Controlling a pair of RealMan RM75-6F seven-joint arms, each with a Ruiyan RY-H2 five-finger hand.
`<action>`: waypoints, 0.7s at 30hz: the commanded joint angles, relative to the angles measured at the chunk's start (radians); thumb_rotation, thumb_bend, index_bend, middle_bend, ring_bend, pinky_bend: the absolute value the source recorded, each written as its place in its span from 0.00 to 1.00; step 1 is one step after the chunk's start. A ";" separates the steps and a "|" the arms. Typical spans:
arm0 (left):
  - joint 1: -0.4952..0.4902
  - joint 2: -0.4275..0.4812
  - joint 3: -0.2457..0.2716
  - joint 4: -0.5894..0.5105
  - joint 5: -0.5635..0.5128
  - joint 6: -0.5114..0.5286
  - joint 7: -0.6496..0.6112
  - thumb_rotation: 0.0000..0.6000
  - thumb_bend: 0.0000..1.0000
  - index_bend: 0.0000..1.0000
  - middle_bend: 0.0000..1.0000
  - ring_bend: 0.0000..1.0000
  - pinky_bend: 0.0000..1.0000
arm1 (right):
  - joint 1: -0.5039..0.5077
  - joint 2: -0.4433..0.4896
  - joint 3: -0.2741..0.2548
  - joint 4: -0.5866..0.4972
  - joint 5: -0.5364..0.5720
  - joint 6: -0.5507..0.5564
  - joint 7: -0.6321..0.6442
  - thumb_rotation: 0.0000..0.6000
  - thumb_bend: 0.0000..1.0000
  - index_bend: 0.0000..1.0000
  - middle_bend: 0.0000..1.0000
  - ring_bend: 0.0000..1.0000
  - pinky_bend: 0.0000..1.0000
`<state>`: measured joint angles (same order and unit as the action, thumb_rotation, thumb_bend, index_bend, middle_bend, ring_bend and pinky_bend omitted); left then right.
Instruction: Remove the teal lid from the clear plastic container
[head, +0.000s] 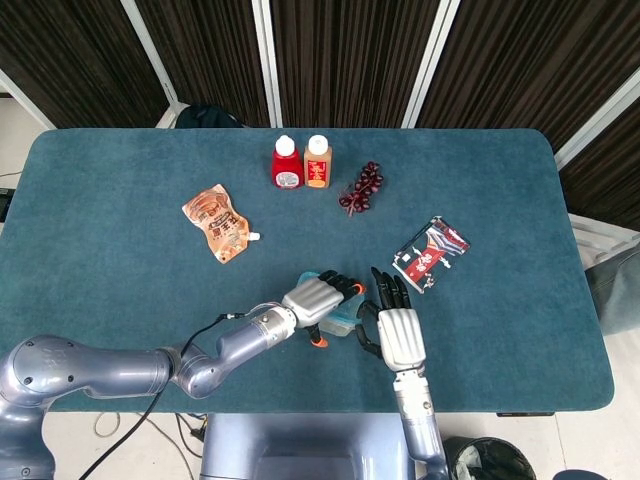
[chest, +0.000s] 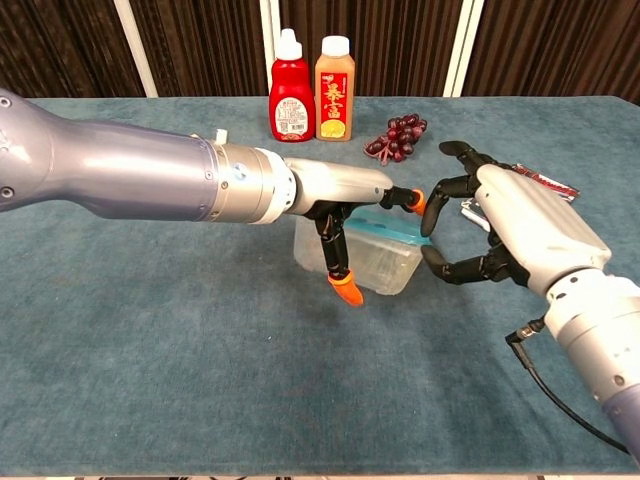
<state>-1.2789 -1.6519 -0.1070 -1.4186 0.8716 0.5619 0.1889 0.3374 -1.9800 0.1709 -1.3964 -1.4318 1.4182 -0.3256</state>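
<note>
- Near the table's (head: 120, 200) front edge, the container (chest: 372, 262) sits tilted between the two hands.
- Left hand (chest: 345, 205) grips the container from above, thumb down its front wall.
- Teal lid (chest: 392, 226) lies on the container, partly hidden by fingers; whether it is sealed is unclear.
- Right hand (chest: 505, 230) is just right of the container, fingers curled toward its end; contact cannot be told.
- Behind the container stand two bottles (head: 301, 163), with grapes (head: 362, 189) beside them.

Head view looks steeply down from high over the whole table (head: 120, 200); chest view faces it low, nearer.
</note>
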 joint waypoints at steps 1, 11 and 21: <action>0.000 0.001 0.002 -0.003 -0.006 0.003 0.005 1.00 0.00 0.00 0.00 0.00 0.00 | -0.002 0.001 -0.002 -0.001 0.001 0.001 0.001 1.00 0.72 0.54 0.00 0.00 0.00; 0.004 0.004 0.000 -0.012 -0.020 0.008 0.010 1.00 0.00 0.00 0.00 0.00 0.00 | 0.001 -0.004 -0.004 0.001 0.000 -0.001 0.001 1.00 0.72 0.54 0.00 0.00 0.00; 0.014 -0.002 0.001 -0.010 -0.016 0.013 0.005 1.00 0.00 0.00 0.00 0.00 0.00 | 0.003 -0.005 -0.006 0.004 0.005 -0.010 -0.001 1.00 0.72 0.54 0.00 0.00 0.00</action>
<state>-1.2651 -1.6537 -0.1059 -1.4293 0.8560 0.5745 0.1945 0.3402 -1.9850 0.1647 -1.3925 -1.4264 1.4084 -0.3267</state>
